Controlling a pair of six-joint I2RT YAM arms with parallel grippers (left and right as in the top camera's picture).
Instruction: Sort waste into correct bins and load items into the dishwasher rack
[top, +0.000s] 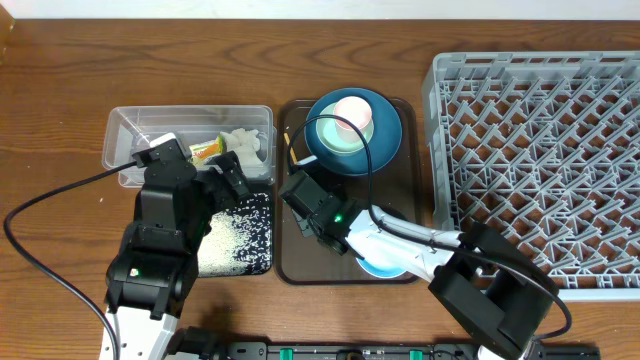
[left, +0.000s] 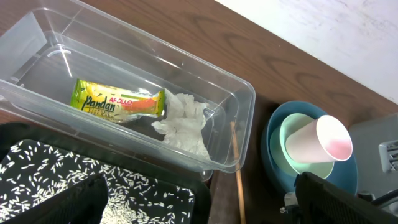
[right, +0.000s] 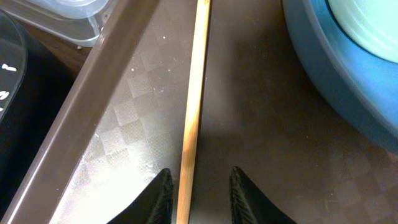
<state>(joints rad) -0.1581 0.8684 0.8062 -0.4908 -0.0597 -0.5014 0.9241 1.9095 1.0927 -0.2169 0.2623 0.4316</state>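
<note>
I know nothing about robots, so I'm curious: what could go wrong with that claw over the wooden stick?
The chopstick lies flat on the tray, so the right gripper may scrape the tray or lose it. It sits nearer one finger, so closing could twist it aside. The blue plate with its stacked pink cup is close; a bump might topple the cup.

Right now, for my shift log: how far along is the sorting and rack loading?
Done: wrapper and napkin lie in the clear tub, rice in the black bin. In hand: the right tool straddles a chopstick, open. Left: plate, bowl and cup sit stacked; the rack holds nothing in view.
</note>
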